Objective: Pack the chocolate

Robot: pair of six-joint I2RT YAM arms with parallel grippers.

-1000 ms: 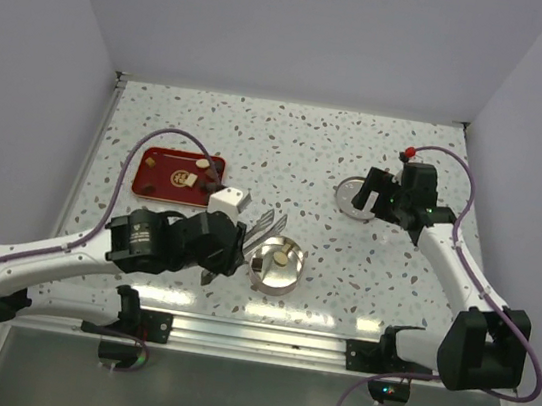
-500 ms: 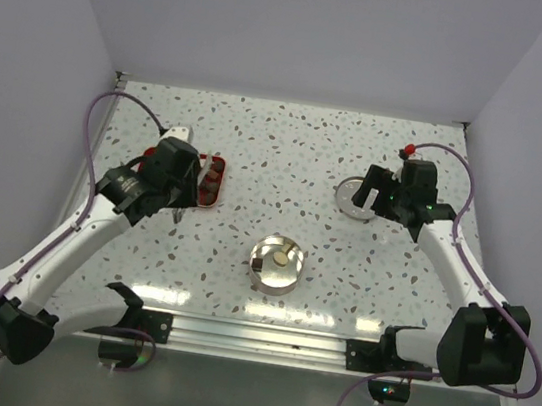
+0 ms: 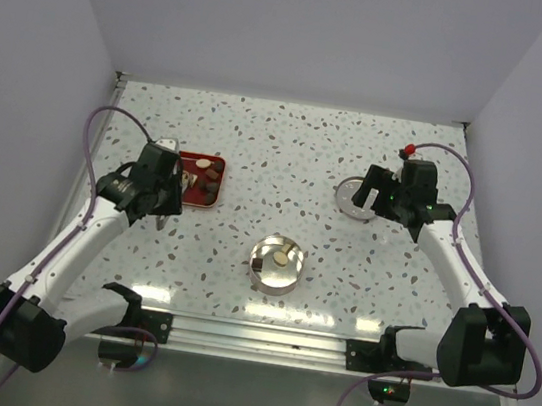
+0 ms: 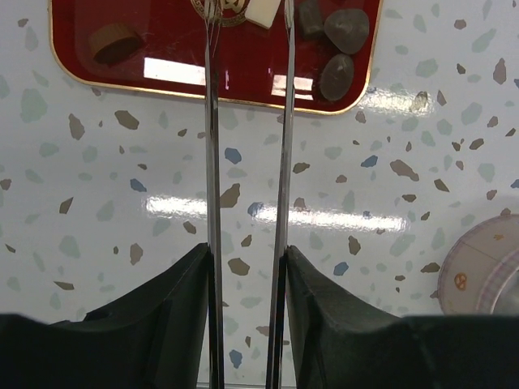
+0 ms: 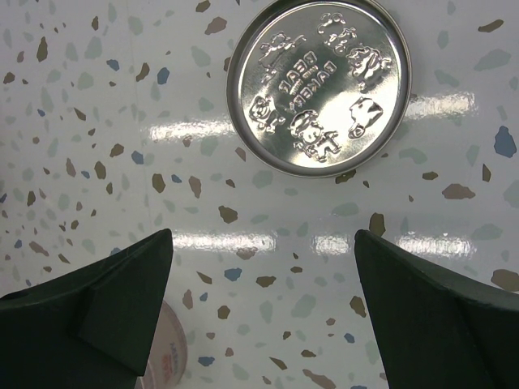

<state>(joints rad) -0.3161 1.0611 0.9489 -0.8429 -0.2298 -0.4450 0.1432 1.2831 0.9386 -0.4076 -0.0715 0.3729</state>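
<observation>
Speckled table (image 3: pixel 289 145), both arms out over it.

Left gripper (image 4: pixel 246 275) is clamped on the long metal tweezers (image 4: pixel 212 162) and held above the near edge of the red tray (image 4: pixel 162 49). The tweezer arms are parted, and their tips run out of the wrist view over the tray.

Right gripper (image 5: pixel 263 308) is spread wide and empty, hovering near the embossed tin lid (image 5: pixel 318 85), which lies flat on the table.

Round tin (image 3: pixel 274 286) stands uncovered mid-table, well apart from the tray.

Chocolate (image 4: pixel 335 77) is mostly in the tray: dark lumps at the right end, a brown round at the left, a white square by the tweezer arms. Two pieces lie in the tin, one dark and one tan.

Step, as I read it: fetching the next piece, with packing barely begun. The next move calls for lowering the tips astride one piece, pinching it gently, then carrying it to the tin.
</observation>
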